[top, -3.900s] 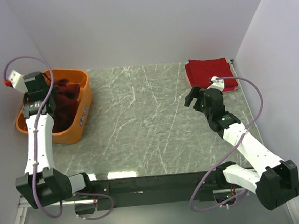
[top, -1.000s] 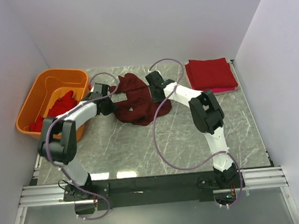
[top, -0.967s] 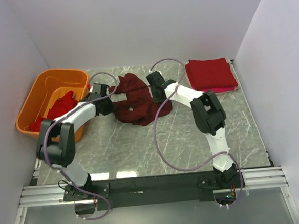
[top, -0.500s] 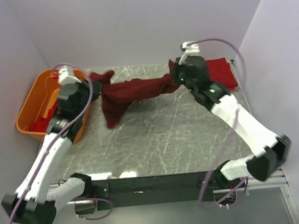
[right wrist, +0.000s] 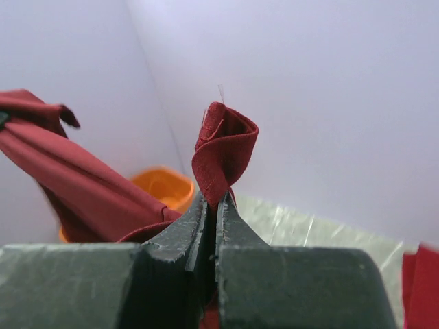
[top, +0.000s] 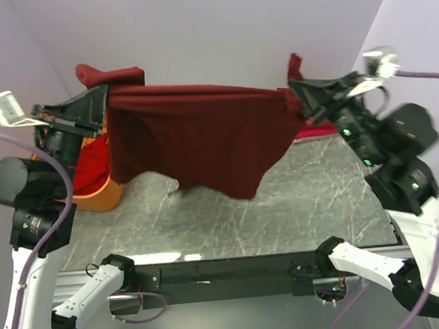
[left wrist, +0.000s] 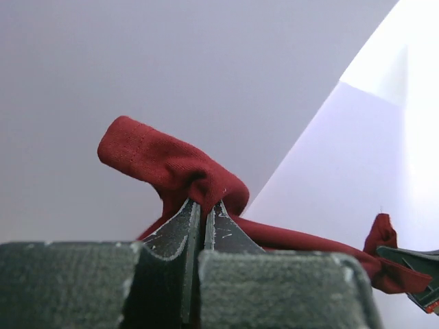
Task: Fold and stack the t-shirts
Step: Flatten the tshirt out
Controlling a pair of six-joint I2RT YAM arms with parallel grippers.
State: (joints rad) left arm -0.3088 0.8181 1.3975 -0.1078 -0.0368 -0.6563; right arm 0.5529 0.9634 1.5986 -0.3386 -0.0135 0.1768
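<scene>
A dark maroon t-shirt (top: 202, 135) hangs stretched high above the table between both arms. My left gripper (top: 103, 91) is shut on its left end, where a cloth fold (left wrist: 171, 164) sticks up past the pinching tips (left wrist: 203, 205). My right gripper (top: 299, 93) is shut on the right end, and a curled corner (right wrist: 223, 147) stands above its closed tips (right wrist: 211, 200). The shirt's lower part droops toward the table centre. A folded red t-shirt (top: 315, 131) at the far right is mostly hidden behind the right arm. More red t-shirts (top: 91, 166) lie in the tub.
An orange plastic tub (top: 101, 195) sits at the far left, half hidden by the hanging shirt and left arm; it also shows in the right wrist view (right wrist: 161, 185). The marble tabletop (top: 231, 216) lies below. White walls close in on three sides.
Both arms have risen, lifting the maroon shirt off the table and pulling it taut into a wide hanging sheet. Both grippers are now shut on it.
</scene>
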